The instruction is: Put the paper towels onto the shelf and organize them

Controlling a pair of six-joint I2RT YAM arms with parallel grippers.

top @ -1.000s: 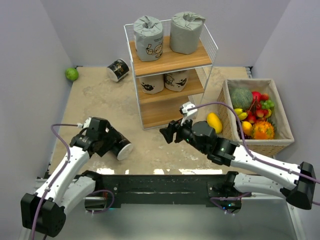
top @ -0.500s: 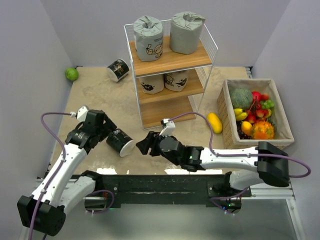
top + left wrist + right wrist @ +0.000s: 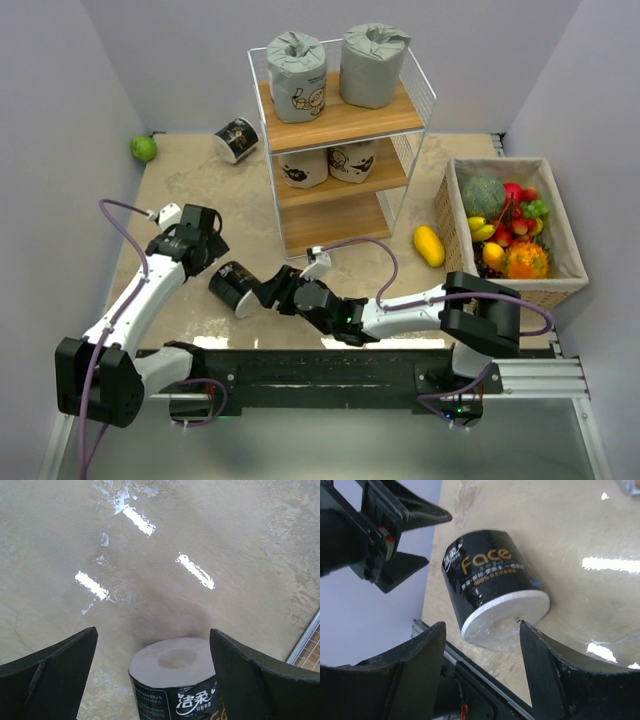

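A black paper towel roll with gold print [image 3: 232, 288] lies on its side on the table. My left gripper [image 3: 210, 260] is open just behind it, and its fingers flank the roll's far end [image 3: 172, 677] without gripping. My right gripper [image 3: 268, 293] is part open at the roll's white near end [image 3: 490, 587], with the jaws narrower than the roll. A second black roll [image 3: 237, 140] lies at the back left. The shelf [image 3: 390, 120] holds two grey rolls [image 3: 297, 75] on the top board and two beige rolls [image 3: 303, 167] on the middle board. The bottom board is bare.
A green fruit [image 3: 144, 148] lies in the far left corner. A woven basket [image 3: 565, 245] of fruit stands at the right, with a yellow mango [image 3: 429, 245] on the table beside it. The left gripper [image 3: 385, 535] shows in the right wrist view, close behind the roll.
My left gripper has drawn back from the black roll. My right arm has swung left across the table to the roll's near end.
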